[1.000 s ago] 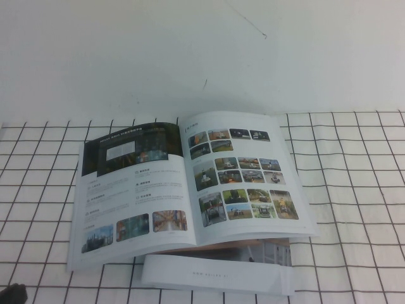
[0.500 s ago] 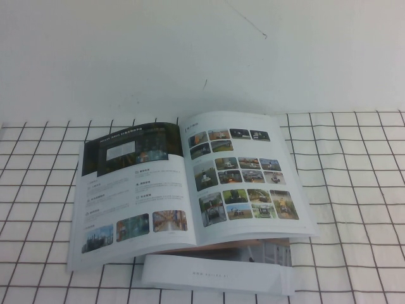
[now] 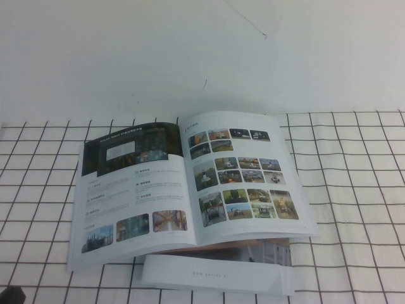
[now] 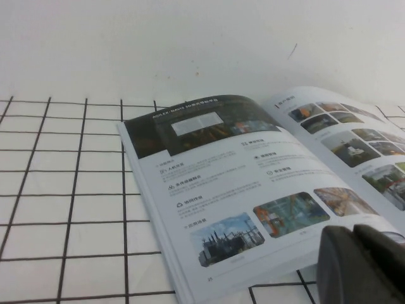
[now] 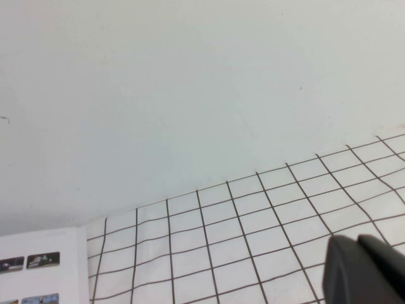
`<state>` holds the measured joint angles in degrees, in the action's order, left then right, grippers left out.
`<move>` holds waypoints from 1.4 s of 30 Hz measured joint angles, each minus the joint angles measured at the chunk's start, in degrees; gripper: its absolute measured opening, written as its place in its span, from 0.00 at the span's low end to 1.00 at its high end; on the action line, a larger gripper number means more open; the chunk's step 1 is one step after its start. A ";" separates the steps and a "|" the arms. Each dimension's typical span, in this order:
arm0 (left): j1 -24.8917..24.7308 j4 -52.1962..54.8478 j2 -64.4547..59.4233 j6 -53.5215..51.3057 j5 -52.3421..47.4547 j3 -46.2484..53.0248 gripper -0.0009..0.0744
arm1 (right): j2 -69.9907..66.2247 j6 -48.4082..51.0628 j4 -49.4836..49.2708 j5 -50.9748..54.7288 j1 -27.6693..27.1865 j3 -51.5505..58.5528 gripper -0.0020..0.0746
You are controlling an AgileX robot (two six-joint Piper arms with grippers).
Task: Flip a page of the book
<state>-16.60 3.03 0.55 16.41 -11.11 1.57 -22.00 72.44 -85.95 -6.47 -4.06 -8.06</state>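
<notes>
Glossy book (image 3: 190, 183) is lying open on the gridded surface (image 3: 354, 190), its banner page (image 3: 130, 190) already flat, while the left claw (image 4: 361, 266), reappearing by the near-left corner, and right claw (image 5: 367, 269) are looking pressed together.

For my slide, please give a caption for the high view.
Open book on the checked cloth; left claw at the near corner, right claw outside this view.

The book (image 3: 190, 183) lies open on the checked cloth (image 3: 354, 190), its near edge overlapping a booklet (image 3: 215, 273).
</notes>
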 joint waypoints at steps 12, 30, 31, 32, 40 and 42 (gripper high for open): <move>16.37 -3.59 0.03 -6.89 -1.29 -0.02 0.01 | 0.00 0.00 0.00 0.00 0.00 0.00 0.02; 18.93 -1.86 0.13 -6.87 -7.74 -0.21 0.01 | 0.00 0.09 -0.39 0.00 0.00 0.00 0.02; 18.93 -1.86 0.13 -6.87 -7.74 -0.21 0.01 | 0.00 0.09 -0.39 0.00 0.00 0.00 0.02; 18.93 -1.86 0.13 -6.87 -7.74 -0.21 0.01 | 0.00 0.09 -0.39 0.00 0.00 0.00 0.02; 18.93 -1.86 0.13 -6.87 -7.74 -0.21 0.01 | 0.00 0.09 -0.52 0.00 0.00 0.00 0.02; 18.93 -1.86 0.13 -6.87 -7.74 -0.21 0.01 | 0.00 0.09 -0.65 0.00 0.00 0.00 0.02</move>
<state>2.33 1.18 0.67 9.54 -18.85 1.36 -22.00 72.53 -86.60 -6.47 -4.06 -8.06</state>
